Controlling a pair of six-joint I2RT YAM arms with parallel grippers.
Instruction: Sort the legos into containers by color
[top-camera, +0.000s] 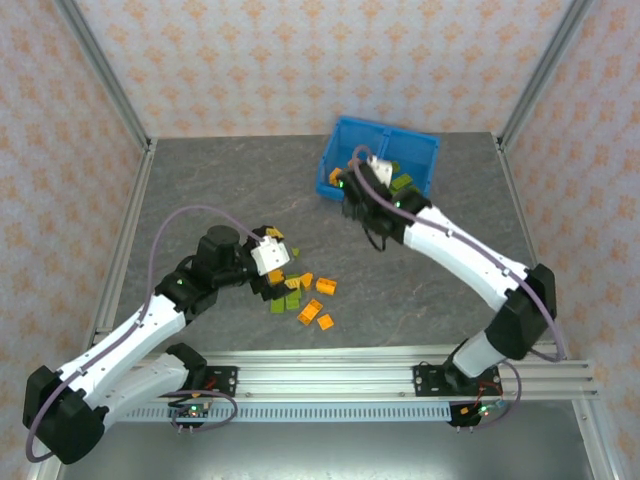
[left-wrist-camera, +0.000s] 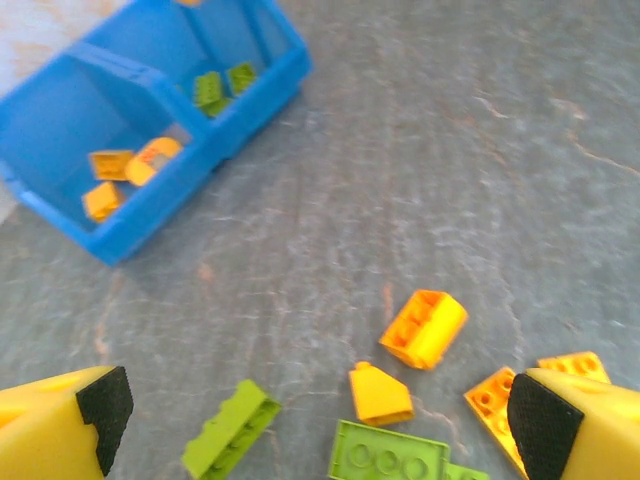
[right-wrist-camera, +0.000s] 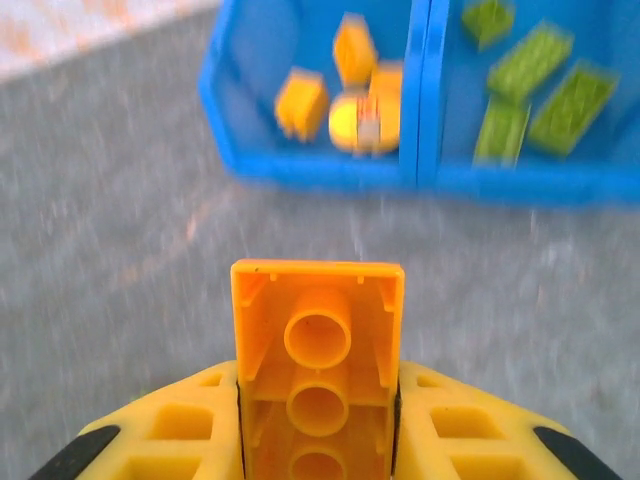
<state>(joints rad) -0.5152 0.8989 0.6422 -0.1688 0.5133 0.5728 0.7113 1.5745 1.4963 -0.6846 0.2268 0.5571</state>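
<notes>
Blue bin (top-camera: 385, 135) sits upper centre in the overhead view, with the right gripper (top-camera: 352, 172) close to its lower-left corner. Loose legos (top-camera: 305, 295) lie lower centre, beside the left gripper (top-camera: 275, 255).

Left wrist view: its fingers (left-wrist-camera: 100, 405) stand wide apart and empty above scattered orange and green bricks.

Right wrist view: the right gripper is clamped on an orange brick (right-wrist-camera: 318, 330), short of the bin. Orange pieces lie in the left compartment (right-wrist-camera: 260, 40), green in the right.

This looks like the carrying step; next, advance over the left compartment and release.
</notes>
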